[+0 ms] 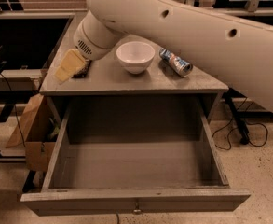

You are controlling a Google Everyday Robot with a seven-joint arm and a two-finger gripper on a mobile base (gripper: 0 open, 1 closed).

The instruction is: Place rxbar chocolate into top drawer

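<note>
Covering the rxbar chocolate (pixel 83 71) (mostly) sits the gripper (pixel 70 65); top drawer (pixel 136 201) open.

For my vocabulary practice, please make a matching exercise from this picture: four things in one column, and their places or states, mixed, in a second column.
1. bowl
2. can
3. top drawer
4. pincer

a. pulled open, below the table
b. at the left end of the table, over the rxbar chocolate
c. lying on its side, right of the bowl
d. upright, mid-table

Pairs: 1-d, 2-c, 3-a, 4-b.
</note>
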